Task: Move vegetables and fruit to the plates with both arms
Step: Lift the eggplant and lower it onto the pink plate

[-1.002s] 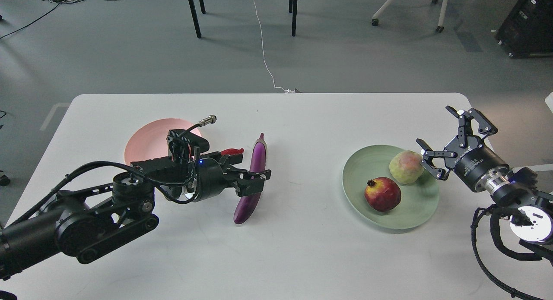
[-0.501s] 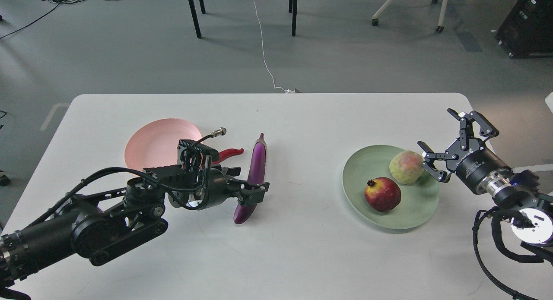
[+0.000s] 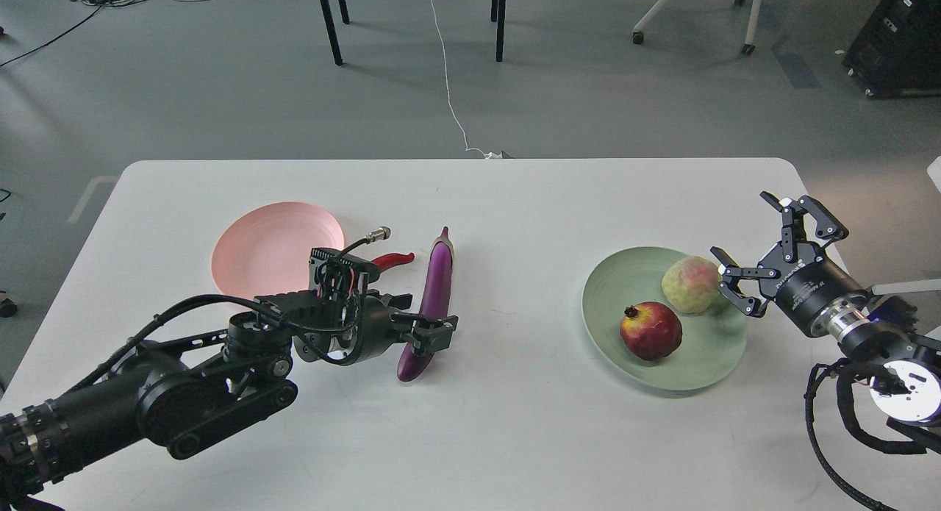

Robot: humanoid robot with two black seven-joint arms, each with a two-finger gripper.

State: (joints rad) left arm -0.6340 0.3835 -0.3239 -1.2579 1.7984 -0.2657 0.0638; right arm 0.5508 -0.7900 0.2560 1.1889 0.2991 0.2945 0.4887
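The purple eggplant (image 3: 435, 283) lies lengthwise on the white table, just right of the red chili pepper (image 3: 390, 260). The pink plate (image 3: 268, 246) behind them holds nothing. My left gripper (image 3: 420, 318) is closing, low at the eggplant's near half, with one finger in front of it and the other to its left. The pomegranate (image 3: 650, 331) and the bumpy pale green fruit (image 3: 689, 284) sit in the green plate (image 3: 709, 353). My right gripper (image 3: 746, 235) is open and empty, just right of the green fruit, with one finger close to it.
The white table (image 3: 514, 437) ends behind the plates and just right of my right arm. Black table legs (image 3: 329, 22), a white cable (image 3: 450, 92) and a chair base (image 3: 691, 4) are on the floor beyond. My left arm's body hides part of the pink plate's near rim.
My left gripper has moved down and nearer along the eggplant, uncovering the chili and the pink plate. My right gripper has shifted slightly and stays open beside the green fruit.
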